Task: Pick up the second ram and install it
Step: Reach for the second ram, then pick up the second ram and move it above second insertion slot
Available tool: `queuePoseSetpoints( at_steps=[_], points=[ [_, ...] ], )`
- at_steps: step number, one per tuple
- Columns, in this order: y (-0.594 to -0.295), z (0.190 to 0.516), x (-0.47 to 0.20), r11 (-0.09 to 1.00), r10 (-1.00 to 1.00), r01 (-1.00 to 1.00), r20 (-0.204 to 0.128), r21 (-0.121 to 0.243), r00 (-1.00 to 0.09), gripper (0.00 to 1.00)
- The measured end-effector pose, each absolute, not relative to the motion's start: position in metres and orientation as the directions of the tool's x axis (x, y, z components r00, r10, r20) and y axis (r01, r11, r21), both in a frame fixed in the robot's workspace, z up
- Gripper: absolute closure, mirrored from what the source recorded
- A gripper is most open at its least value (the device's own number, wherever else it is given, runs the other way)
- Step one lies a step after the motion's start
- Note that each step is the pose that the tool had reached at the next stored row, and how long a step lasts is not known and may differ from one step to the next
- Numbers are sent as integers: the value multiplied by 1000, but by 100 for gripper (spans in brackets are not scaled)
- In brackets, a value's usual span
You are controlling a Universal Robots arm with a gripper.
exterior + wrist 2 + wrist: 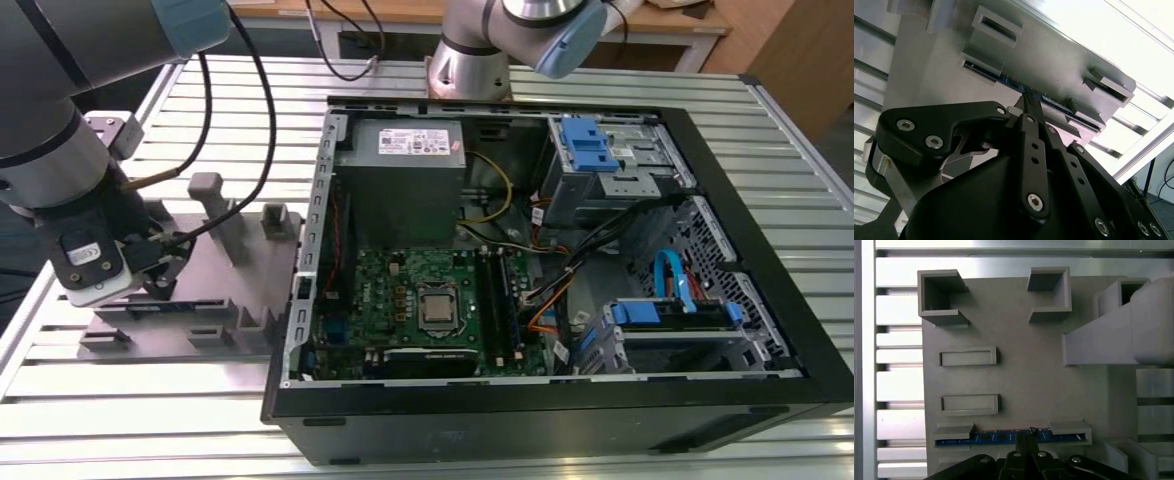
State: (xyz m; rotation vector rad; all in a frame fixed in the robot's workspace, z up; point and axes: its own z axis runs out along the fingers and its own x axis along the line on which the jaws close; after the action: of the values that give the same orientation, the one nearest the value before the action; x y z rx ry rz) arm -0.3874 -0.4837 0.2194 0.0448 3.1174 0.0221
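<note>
I count one ram stick (989, 437) and one grey fixture plate (1024, 380). In the first wrist view the plate has two square open pockets (1049, 290), two flat rectangular slots (968, 357) and two small brackets (1069, 426). There is one gripper (1027, 435). In the exterior view I count one open computer case (534, 420), one motherboard (387, 290), one processor socket (438, 308), one power supply (400, 190), two bright-blue drive clips (587, 145) and one light-blue cable (667, 275).
</note>
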Motion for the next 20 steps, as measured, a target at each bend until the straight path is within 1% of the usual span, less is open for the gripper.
queuePoseSetpoints(
  at_steps=[7, 20],
  points=[
    [-484, 219, -387, 1000, 11, 10, -24, 14, -1000, 93],
    [-484, 219, -387, 976, -215, -216, -24, 14, -976, 93]
  ],
)
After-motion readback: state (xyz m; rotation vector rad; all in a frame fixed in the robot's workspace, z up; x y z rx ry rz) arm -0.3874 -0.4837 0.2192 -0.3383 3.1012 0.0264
